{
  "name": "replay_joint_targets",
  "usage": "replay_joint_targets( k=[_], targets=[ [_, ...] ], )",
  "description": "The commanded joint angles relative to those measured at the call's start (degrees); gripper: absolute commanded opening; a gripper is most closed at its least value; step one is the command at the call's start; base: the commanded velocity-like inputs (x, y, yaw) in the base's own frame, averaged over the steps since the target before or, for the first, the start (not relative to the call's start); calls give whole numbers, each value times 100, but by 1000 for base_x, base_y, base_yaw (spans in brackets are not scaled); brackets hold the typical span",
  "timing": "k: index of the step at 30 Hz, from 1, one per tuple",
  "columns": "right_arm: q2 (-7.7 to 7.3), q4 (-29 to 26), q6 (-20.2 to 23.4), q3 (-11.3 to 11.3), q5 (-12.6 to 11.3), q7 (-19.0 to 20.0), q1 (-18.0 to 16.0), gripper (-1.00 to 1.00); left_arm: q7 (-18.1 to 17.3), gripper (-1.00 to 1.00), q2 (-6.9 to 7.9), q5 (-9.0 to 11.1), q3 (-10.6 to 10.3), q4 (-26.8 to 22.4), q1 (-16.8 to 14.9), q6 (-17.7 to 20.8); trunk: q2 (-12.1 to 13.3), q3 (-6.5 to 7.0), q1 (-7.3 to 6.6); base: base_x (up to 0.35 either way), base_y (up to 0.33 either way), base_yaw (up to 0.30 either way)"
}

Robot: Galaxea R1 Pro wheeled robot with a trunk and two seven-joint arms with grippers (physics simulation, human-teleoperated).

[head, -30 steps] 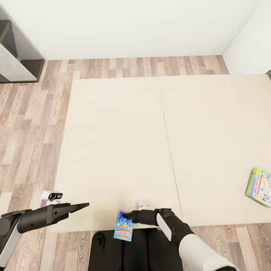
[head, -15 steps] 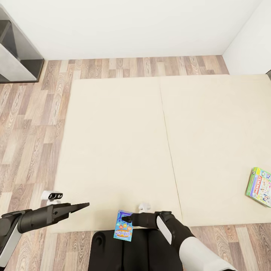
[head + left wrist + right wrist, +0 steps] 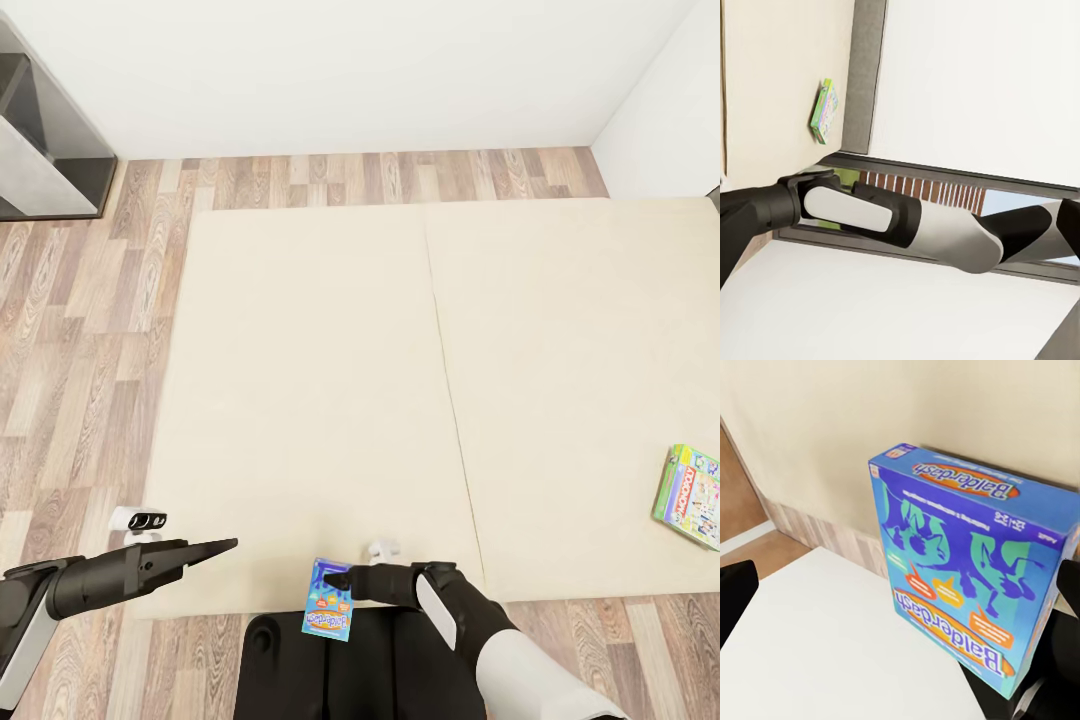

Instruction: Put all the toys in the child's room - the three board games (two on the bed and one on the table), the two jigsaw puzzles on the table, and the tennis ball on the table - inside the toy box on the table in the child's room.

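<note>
A blue board game [image 3: 330,610] lies flat at the near edge of the cream bed [image 3: 320,380], part of it hanging over the edge above my base. My right gripper [image 3: 335,579] reaches over it from the right. In the right wrist view the blue board game [image 3: 967,562] sits close, with the dark fingers [image 3: 735,600] spread wide and only one touching it. A green board game [image 3: 690,495] rests on the bed's far right side. My left gripper [image 3: 228,546] hovers over the bed's near left corner, its fingers spread wide. The toy box, jigsaw puzzles and tennis ball are out of view.
Wood floor surrounds the bed on the left, far and near sides. A grey and dark piece of furniture [image 3: 40,150] stands at the far left against the white wall. In the left wrist view the grey headboard [image 3: 862,75] runs beside the green board game [image 3: 823,111].
My right arm barely moved, and the blue board game stayed in the same place. The left arm has not moved.
</note>
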Motion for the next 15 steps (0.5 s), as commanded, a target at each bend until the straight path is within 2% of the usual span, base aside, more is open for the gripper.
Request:
replay_joint_targets(
  k=[1,15],
  targets=[
    [0,1,41,6,-41,-7,-1,100,-21,100,2,-2,0,-2,0,61,-9,-6,3,0,0,0],
    [0,132,40,14,12,-15,-1,100,-21,100,-3,-2,0,-2,1,61,-9,-18,3,0,0,0]
  ],
)
